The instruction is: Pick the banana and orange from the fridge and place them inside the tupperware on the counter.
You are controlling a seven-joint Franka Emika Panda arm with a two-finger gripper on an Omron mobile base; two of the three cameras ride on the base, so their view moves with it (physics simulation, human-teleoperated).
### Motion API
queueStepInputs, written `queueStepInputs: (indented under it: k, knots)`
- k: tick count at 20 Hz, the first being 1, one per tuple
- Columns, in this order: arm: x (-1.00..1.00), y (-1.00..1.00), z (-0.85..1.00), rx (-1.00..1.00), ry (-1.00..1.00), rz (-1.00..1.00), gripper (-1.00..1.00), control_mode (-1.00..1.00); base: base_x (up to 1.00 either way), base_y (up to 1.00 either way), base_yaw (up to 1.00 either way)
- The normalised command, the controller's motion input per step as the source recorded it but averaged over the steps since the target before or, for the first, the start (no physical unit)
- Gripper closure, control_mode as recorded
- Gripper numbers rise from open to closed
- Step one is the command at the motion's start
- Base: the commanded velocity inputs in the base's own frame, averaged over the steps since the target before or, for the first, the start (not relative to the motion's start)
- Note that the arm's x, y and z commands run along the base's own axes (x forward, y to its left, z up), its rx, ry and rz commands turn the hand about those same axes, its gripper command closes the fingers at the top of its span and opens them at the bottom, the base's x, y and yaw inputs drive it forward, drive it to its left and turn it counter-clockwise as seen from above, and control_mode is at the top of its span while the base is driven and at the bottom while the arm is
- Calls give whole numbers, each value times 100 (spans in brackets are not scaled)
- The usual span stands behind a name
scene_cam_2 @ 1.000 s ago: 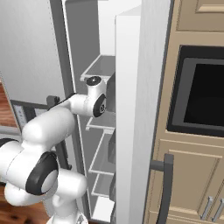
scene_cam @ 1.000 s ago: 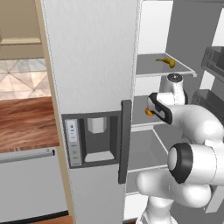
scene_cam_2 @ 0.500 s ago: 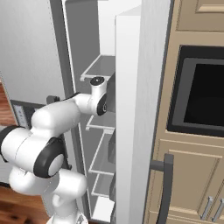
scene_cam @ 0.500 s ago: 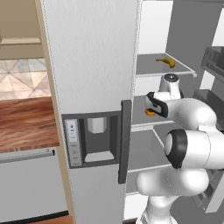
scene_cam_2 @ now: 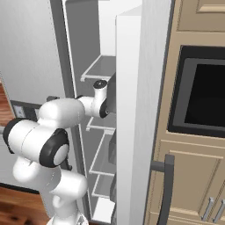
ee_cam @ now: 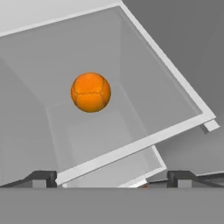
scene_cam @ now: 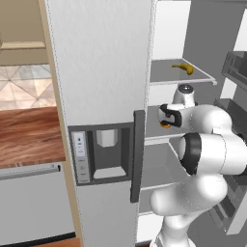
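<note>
The fridge stands open with my arm reaching into it. A yellow banana lies on an upper shelf. One shelf lower, the orange rests on the grey shelf; a sliver of the orange peeks out below my hand. My gripper is open, its dark fingertips wide apart, short of the orange and touching nothing. In the right base view the fridge door hides the hand. The counter lies to the left of the fridge. The tupperware is out of view.
The fridge door with its dispenser recess and dark handle stands close on the arm's left. Door bins hang on the right. A built-in oven sits in beige cabinets beyond the door.
The arm's elbow has lifted and folded closer to the fridge while the hand stayed by the middle shelf. Orange and banana have not moved; the jaws stay open.
</note>
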Motion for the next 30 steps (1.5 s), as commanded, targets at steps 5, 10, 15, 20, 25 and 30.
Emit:
queueStepInputs:
  k: [5,10,15,20,25,30]
  knots:
    - [15,-4,-21,0,0,0,-100,-100,0,0,0]
    - [22,-5,-17,0,0,0,-100,-100,0,0,0]
    - [24,-5,-14,0,0,0,-100,-100,0,0,0]
    - [25,-5,-11,2,0,0,-100,-100,0,0,0]
    - [26,-2,-11,1,0,0,-100,-100,0,0,0]
    - [25,-1,-12,0,0,0,-100,-100,0,0,0]
